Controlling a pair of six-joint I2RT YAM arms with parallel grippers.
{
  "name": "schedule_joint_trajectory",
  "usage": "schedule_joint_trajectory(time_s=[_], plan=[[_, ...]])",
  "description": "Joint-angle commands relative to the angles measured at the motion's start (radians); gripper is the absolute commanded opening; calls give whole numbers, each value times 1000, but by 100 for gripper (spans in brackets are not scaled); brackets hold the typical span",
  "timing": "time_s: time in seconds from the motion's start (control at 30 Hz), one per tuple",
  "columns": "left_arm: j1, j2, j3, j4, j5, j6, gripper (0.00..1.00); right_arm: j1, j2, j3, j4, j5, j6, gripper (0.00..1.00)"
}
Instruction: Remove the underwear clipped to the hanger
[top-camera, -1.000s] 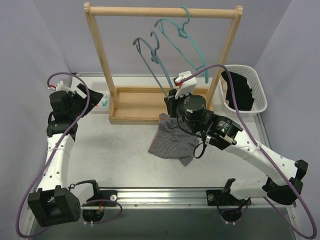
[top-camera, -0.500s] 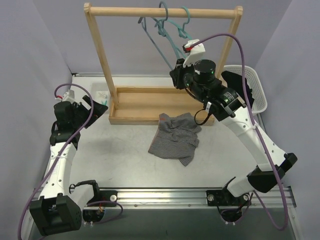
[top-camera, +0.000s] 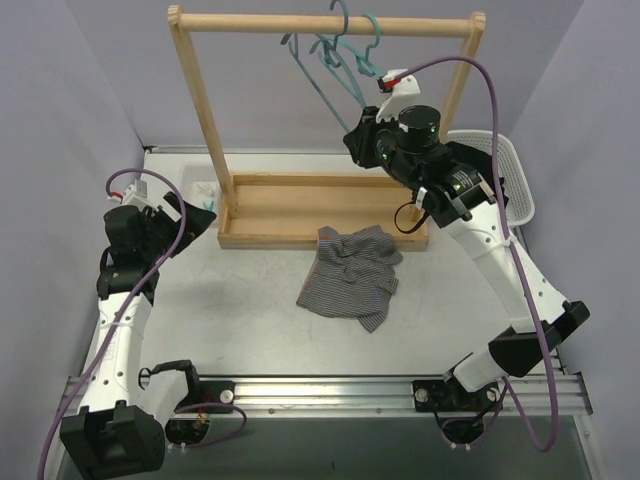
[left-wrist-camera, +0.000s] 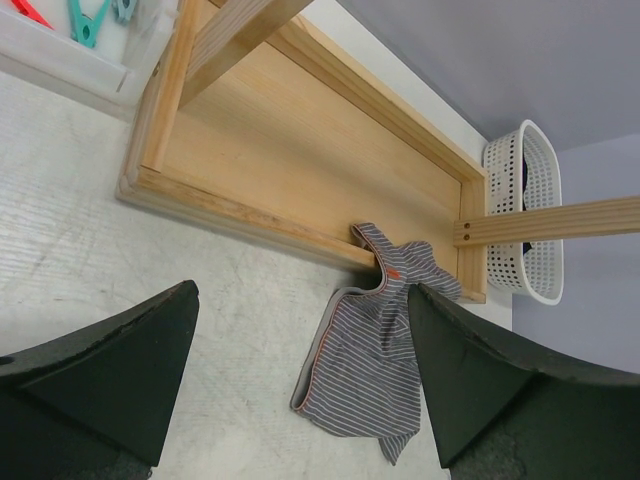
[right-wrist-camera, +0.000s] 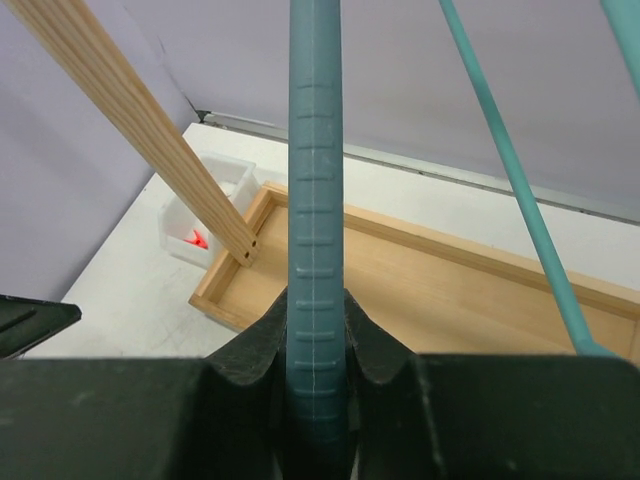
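Observation:
The grey striped underwear (top-camera: 350, 276) lies crumpled on the table, one edge draped over the front rim of the wooden rack base (top-camera: 280, 207); the left wrist view shows it too (left-wrist-camera: 365, 360). My right gripper (top-camera: 357, 138) is raised near the rail and shut on the bar of a blue-grey hanger (right-wrist-camera: 317, 180), whose hook sits over the rail (top-camera: 320, 22). A teal hanger (top-camera: 362, 52) hangs beside it. My left gripper (left-wrist-camera: 300, 292) stands open above the table at the left, holding nothing. Dark cloth shows inside the white basket (left-wrist-camera: 525, 215).
The wooden rack's two posts rise from its base tray at the table's back. A small white box with coloured clips (top-camera: 207, 196) sits left of the rack. The white basket (top-camera: 510, 165) stands at the back right, behind my right arm.
My right gripper has risen a little further toward the rail, carrying the blue-grey hanger. The underwear stays on the table. My left arm has drawn back slightly.

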Motion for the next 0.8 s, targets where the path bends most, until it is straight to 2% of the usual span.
schedule_joint_trajectory(time_s=[0.0, 0.33, 0.37, 0.4, 0.47, 0.5, 0.57, 0.6, 0.73, 0.77], plan=[[1, -31, 47, -12, 24, 5, 94, -14, 5, 46, 28, -23, 25, 0], [2, -34, 47, -19, 54, -5, 94, -14, 5, 28, -5, -3, 31, 0], [2, -34, 47, -22, 54, -5, 94, -14, 4, 28, -5, -7, 33, 3], [1, -35, 48, -24, 54, -3, 94, -13, -2, 20, -7, -11, 30, 19], [2, -42, 50, -30, 57, -3, 94, -11, -16, 0, -5, -20, 31, 34], [1, -45, 53, -33, 58, -3, 94, -10, -39, -13, -7, -21, 31, 49], [1, -55, 62, -39, 64, -5, 94, 4, -74, -79, 1, -23, 25, 57], [1, -61, 65, -41, 64, -6, 94, 12, -119, -104, 2, -20, 22, 65], [2, -84, 91, -79, 83, -6, 94, 88, -245, -280, 16, -3, 24, 81], [1, -94, 94, -85, 87, -6, 94, 108, -274, -375, 18, 32, 31, 84]])
